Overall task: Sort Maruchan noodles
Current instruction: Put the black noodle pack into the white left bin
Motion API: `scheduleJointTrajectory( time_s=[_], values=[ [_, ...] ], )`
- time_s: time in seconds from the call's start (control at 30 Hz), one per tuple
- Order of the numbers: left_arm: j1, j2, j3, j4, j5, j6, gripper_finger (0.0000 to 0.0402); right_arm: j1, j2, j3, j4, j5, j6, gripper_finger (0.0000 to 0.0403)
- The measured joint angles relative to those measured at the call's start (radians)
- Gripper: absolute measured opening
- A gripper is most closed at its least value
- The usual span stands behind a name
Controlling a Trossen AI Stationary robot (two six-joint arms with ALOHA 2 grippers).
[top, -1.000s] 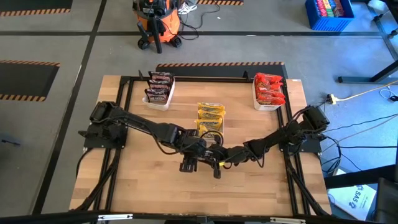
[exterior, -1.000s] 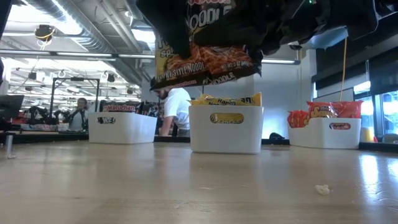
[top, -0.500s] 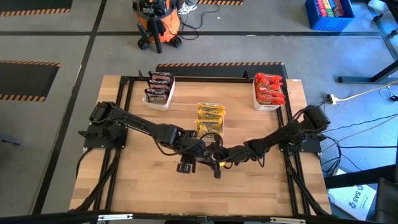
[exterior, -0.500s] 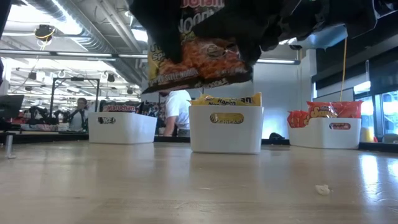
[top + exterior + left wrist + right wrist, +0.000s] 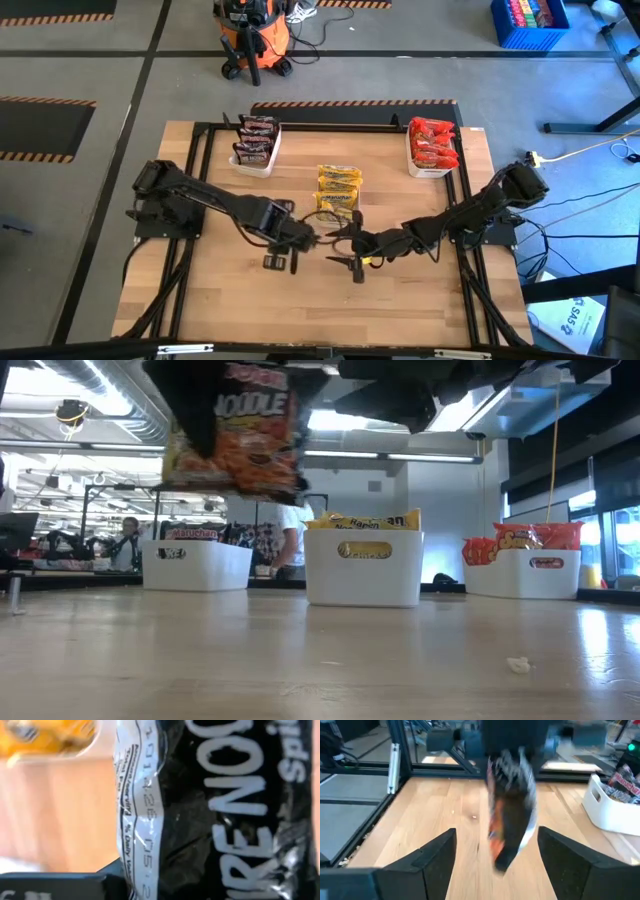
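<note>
My left gripper [image 5: 285, 248] is over the middle of the table, shut on a dark Maruchan noodle packet [image 5: 238, 440] with orange noodle print and white lettering. That packet fills the left wrist view [image 5: 215, 815]. My right gripper [image 5: 342, 253] stands just right of it, open, with the packet [image 5: 512, 805] hanging beyond its spread fingers, apart from them. More dark packets [image 5: 255, 140] sit in the far-left white tray. Yellow packets [image 5: 338, 188] sit in the middle tray and red packets [image 5: 433, 143] in the far-right tray. My left gripper holds the dark packet by its upper end [image 5: 250, 378], coming at it from above. The packet hangs below the fingers, nearly upright and lifted well clear of the table. The gripper's own body hides the exact place of the pinch.
Three white trays [image 5: 363, 570] stand in a row toward the far edge. A small crumb [image 5: 517, 664] lies on the wood near the right. Bare tabletop [image 5: 300, 310] stretches along the near side. People stand in the room beyond the table.
Both grippers were together at the dark packet. My right gripper has let go and risen a little. My left gripper has carried the packet toward the left, and it now hangs more upright.
</note>
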Motion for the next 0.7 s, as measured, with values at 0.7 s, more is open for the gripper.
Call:
scheduleJointTrajectory(
  time_s=[0.7],
  values=[
    [0.403, -0.36, -0.234, -0.212, -0.212, 0.169, 0.0143, 0.014, 0.0, -0.043, -0.025, -0.052, -0.002, 0.026]
  ],
)
